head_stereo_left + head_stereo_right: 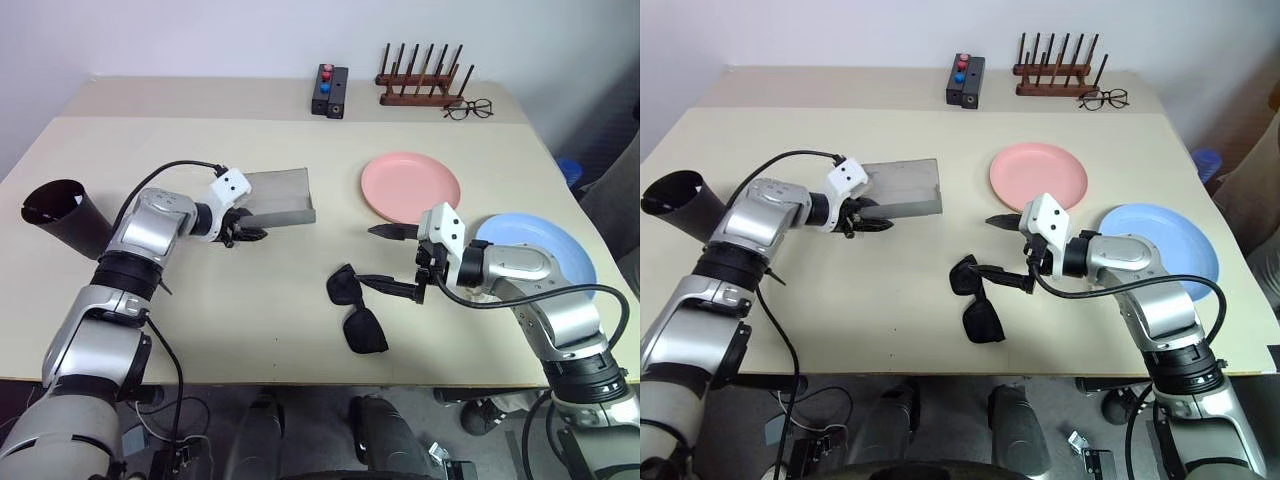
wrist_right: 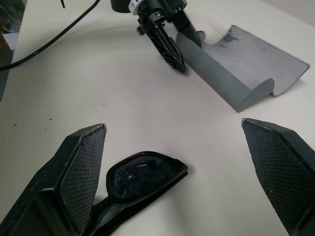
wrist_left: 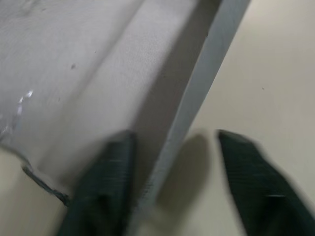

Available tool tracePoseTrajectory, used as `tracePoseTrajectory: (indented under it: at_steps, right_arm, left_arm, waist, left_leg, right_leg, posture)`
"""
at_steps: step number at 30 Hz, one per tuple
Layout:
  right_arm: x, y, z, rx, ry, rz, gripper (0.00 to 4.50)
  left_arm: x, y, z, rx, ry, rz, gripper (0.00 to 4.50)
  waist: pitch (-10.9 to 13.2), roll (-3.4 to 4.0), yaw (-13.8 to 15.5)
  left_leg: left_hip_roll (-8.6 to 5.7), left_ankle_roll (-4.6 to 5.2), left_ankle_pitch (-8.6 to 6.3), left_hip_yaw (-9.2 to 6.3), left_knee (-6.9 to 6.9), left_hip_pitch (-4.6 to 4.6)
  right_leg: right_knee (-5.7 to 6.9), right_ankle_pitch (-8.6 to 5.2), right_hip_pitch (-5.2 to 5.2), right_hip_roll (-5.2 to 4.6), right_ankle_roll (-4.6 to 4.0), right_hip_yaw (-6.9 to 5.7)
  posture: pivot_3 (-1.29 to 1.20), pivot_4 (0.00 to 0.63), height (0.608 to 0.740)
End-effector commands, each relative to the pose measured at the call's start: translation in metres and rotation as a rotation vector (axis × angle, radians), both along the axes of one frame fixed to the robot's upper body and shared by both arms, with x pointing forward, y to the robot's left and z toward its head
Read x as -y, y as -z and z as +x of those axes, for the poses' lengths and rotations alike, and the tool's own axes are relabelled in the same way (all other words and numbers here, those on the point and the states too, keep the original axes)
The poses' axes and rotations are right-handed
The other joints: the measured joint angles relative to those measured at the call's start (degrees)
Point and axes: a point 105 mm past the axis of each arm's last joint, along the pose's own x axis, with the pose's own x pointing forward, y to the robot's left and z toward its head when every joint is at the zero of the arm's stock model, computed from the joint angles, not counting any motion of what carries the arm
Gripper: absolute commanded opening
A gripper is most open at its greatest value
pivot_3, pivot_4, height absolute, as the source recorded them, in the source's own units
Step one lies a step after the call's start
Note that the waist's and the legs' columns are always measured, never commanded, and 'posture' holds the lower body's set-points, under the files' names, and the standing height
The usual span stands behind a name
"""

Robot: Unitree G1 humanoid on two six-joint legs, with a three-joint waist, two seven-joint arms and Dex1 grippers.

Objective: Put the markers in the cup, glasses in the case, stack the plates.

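The grey case [image 1: 277,196] lies open left of centre. My left gripper [image 1: 248,234] is at its near left corner, its jaws astride the case's front wall [image 3: 197,108]: one finger [image 3: 106,191] is inside, the other [image 3: 256,182] stands off the wall outside. The black glasses [image 1: 355,311] lie folded near the front edge. My right gripper [image 1: 388,259] hovers open just right of them, nothing between its fingers [image 2: 81,167]. The pink plate [image 1: 410,187] and the blue plate [image 1: 545,250] lie apart at the right. The black cup [image 1: 62,216] stands at the far left. The markers are out of view.
At the back stand a small black box with coloured buttons [image 1: 330,90], a wooden peg rack [image 1: 425,85] and clear spectacles [image 1: 468,108]. My right forearm lies over the blue plate's near edge. Bare table shows between the case and the glasses.
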Motion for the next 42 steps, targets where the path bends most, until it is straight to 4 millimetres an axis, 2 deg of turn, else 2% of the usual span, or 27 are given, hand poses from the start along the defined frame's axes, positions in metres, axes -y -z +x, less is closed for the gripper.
tracePoseTrajectory:
  at_steps: [1, 2, 7, 11, 15, 19, 23, 28, 31, 37, 42]
  right_arm:
    - [-0.001, -0.011, -0.003, 0.060, -0.012, 0.007, 4.50]
    - [-0.001, -0.011, -0.002, 0.060, -0.013, 0.008, 4.50]
    - [-0.001, -0.009, -0.001, 0.059, -0.025, 0.001, 4.50]
    - [-0.003, -0.010, 0.000, 0.059, -0.044, -0.006, 4.50]
    - [-0.004, -0.010, 0.000, 0.054, -0.055, -0.015, 4.50]
    - [-0.004, -0.009, -0.002, 0.039, -0.068, -0.026, 4.50]
    - [-0.003, -0.005, -0.004, 0.001, -0.070, -0.040, 4.50]
    - [0.000, 0.000, -0.006, -0.093, -0.046, -0.049, 4.50]
    - [0.008, 0.008, -0.009, -0.183, -0.003, -0.073, 4.50]
    - [0.018, 0.021, -0.021, -0.344, 0.065, -0.049, 4.50]
    - [0.022, 0.035, -0.027, -0.496, 0.167, -0.018, 4.50]
  left_arm:
    - [0.004, -0.010, -0.002, 0.053, 0.043, -0.006, 0.54]
    - [0.004, -0.010, -0.003, 0.059, 0.053, -0.005, 0.06]
    - [0.007, -0.013, -0.020, 0.107, 0.156, -0.014, 0.06]
    - [0.012, -0.012, -0.060, 0.097, 0.351, 0.005, 0.06]
    - [0.006, -0.003, -0.106, 0.013, 0.495, 0.068, 0.06]
    - [0.002, 0.001, -0.134, -0.045, 0.560, 0.100, 0.06]
    - [0.001, 0.004, -0.143, -0.069, 0.564, 0.125, 0.06]
    - [0.001, 0.009, -0.143, -0.076, 0.557, 0.148, 0.06]
    - [0.000, 0.008, -0.139, -0.078, 0.534, 0.135, 0.06]
    - [0.001, -0.004, -0.133, -0.012, 0.499, 0.101, 2.79]
    - [-0.001, -0.015, -0.133, 0.060, 0.437, 0.048, 2.79]
  waist:
    - [0.0, 0.00, 0.0]
    - [0.0, 0.00, 0.0]
    - [0.0, 0.00, 0.0]
    - [0.0, 0.02, -0.4]
    - [0.0, 0.03, -0.4]
    - [0.0, 0.03, 0.0]
    - [0.0, 0.03, 0.2]
    - [0.0, 0.04, 0.1]
    - [0.0, 0.04, 0.1]
    - [0.0, 0.03, 0.1]
    - [0.0, 0.04, 0.0]
  left_leg:
    - [0.00, 0.00, 0.00, 0.00, 0.00, 0.00]
    - [0.00, 0.01, 0.00, 0.00, 0.00, 0.00]
    - [0.00, 0.01, 0.00, 0.00, 0.00, 0.02]
    - [0.01, 0.02, 0.00, 0.00, -0.01, 0.02]
    - [0.03, 0.02, -0.01, 0.00, -0.02, 0.03]
    - [0.03, 0.02, -0.01, 0.03, 0.01, 0.04]
    - [0.02, 0.02, -0.01, 0.05, 0.05, 0.03]
    - [0.02, 0.04, -0.02, 0.05, 0.06, 0.03]
    - [0.02, 0.05, -0.02, 0.05, 0.05, 0.03]
    - [0.02, 0.06, -0.03, 0.06, 0.07, 0.03]
    - [0.03, 0.07, -0.04, 0.06, 0.07, 0.04]
  right_leg:
    - [0.00, 0.00, 0.00, 0.00, 0.01, 0.00]
    - [0.00, 0.01, 0.00, 0.00, 0.01, 0.00]
    - [0.02, 0.01, 0.01, 0.00, 0.01, 0.01]
    - [0.03, 0.01, 0.00, -0.01, 0.01, 0.02]
    - [0.03, -0.01, 0.00, 0.00, -0.03, 0.02]
    - [0.03, -0.02, 0.01, -0.03, -0.07, 0.03]
    - [0.02, -0.02, 0.02, -0.07, -0.07, 0.03]
    - [0.02, -0.02, 0.01, -0.06, -0.07, 0.03]
    - [0.02, -0.02, 0.01, -0.06, -0.07, 0.03]
    - [0.02, -0.02, 0.02, -0.06, -0.07, 0.03]
    - [0.03, -0.02, 0.01, -0.05, -0.08, 0.03]
  posture:
    - [0.00, 0.150, 0.740]
    - [0.00, 0.150, 0.740]
    - [0.00, 0.150, 0.740]
    - [0.00, 0.150, 0.740]
    - [0.00, 0.150, 0.740]
    - [0.00, 0.150, 0.740]
    - [0.00, 0.150, 0.740]
    - [0.00, 0.150, 0.740]
    - [0.00, 0.150, 0.740]
    - [0.00, 0.150, 0.740]
    - [0.00, 0.150, 0.740]
